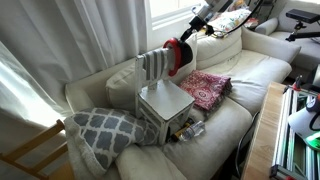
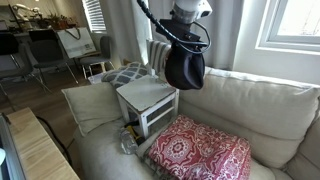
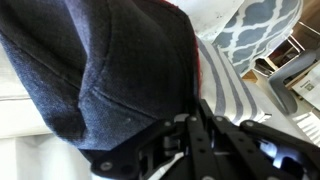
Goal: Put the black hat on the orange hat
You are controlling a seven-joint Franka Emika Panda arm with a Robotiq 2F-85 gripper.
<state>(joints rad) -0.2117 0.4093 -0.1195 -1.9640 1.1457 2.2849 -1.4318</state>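
The black hat (image 2: 185,68) hangs from my gripper (image 2: 186,40), which is shut on its top edge. It hangs above the far side of the white chair, against the sofa back. In an exterior view the black hat (image 1: 187,47) lies right against the orange hat, which leans on the sofa back beside the grey-and-white striped cloth (image 1: 154,68). In the wrist view the black hat (image 3: 90,70) fills most of the picture. Only a thin red strip of the orange hat shows behind it, above my gripper (image 3: 190,130).
A white chair (image 2: 145,95) stands on the sofa seat, with small items under it. A flat red patterned cloth (image 2: 200,152) lies on the seat beside it. A grey-and-white patterned pillow (image 1: 105,130) lies at the sofa's end. The striped cloth (image 3: 228,92) shows in the wrist view too.
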